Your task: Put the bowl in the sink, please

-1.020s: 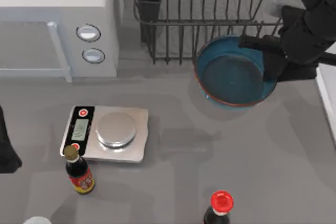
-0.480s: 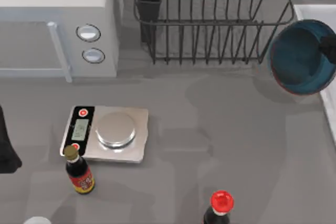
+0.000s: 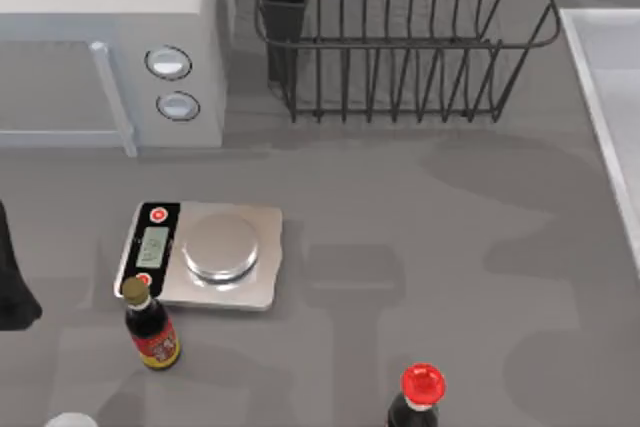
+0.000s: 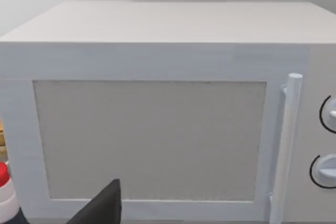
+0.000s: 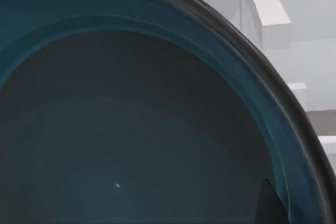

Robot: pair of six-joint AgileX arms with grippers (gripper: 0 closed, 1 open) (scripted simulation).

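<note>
The bowl [image 5: 131,129] sits right up against the right gripper [image 5: 270,205]. Its dark inside and blue wall curve past the wrist, and a dark tip of the gripper lies over the bowl's inner wall. Whether the gripper is clamped on the bowl or slack, I cannot tell. Beyond the bowl's rim, farther from the gripper, stand pale grey-white ledges and walls, but I cannot tell whether they belong to the sink. From above, the sink [image 3: 615,67] lies along the table's right edge, just beside the black wire dish rack [image 3: 400,37].

The left arm [image 3: 12,287] is parked at the table's left edge. A dark tip of the left gripper [image 4: 102,208] shows in its wrist view, and I cannot tell whether this gripper is wide or narrow. Close by it stand a small dark sauce bottle [image 3: 150,327] and, just past that, a kitchen scale [image 3: 205,252]. Straight ahead of the gripper is the white microwave [image 4: 157,129]. Farther off, near the table's front edge, is a red-capped bottle [image 3: 420,392]
</note>
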